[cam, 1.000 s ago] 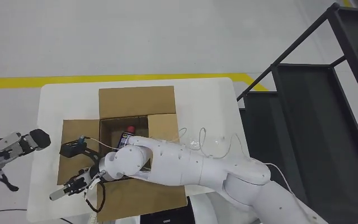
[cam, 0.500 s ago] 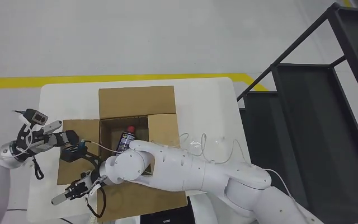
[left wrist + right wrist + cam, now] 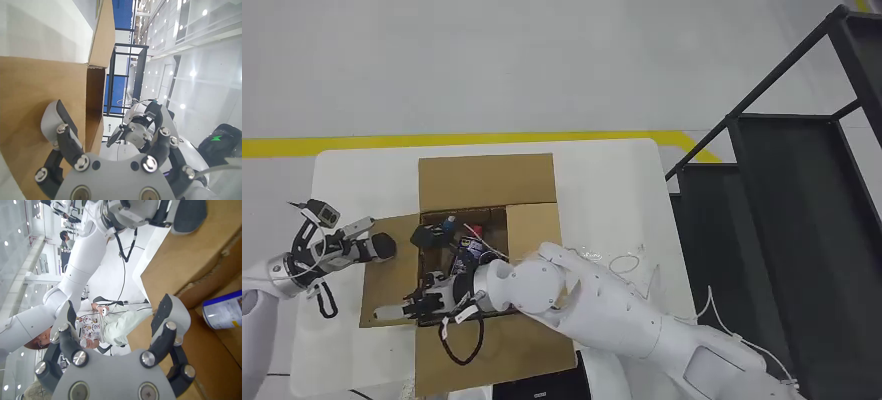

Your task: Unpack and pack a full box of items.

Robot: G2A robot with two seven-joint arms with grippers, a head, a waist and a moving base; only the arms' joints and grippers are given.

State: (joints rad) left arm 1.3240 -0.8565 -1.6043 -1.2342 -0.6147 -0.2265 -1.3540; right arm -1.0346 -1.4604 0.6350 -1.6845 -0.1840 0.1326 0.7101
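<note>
At the left of the top view, the left gripper (image 3: 374,246) sits over the outer part of the box's left flap (image 3: 392,278). Its fingers are spread, hold nothing, and aim rightward at the opening. In its wrist view one finger (image 3: 56,117) is close to the cardboard; I cannot tell whether it touches.

Just below it in the frame, the right gripper (image 3: 392,310) lies over the same flap. Its fingers are also spread and empty, but they point left, away from the opening.

The cardboard box (image 3: 487,180) stands mid-worktop (image 3: 612,190) with its flaps folded out. Inside it, right of both grippers, is a blue-and-white spray can (image 3: 464,257) with a red cap (image 3: 474,232). In the right wrist view the can (image 3: 223,311) shows off to the side of the fingers, not between them, and appears to lie on its side.

With an item inside the box, I judge a pick comes next. The left gripper faces the can and is better placed; the right gripper would need to draw back to the right first.
</note>
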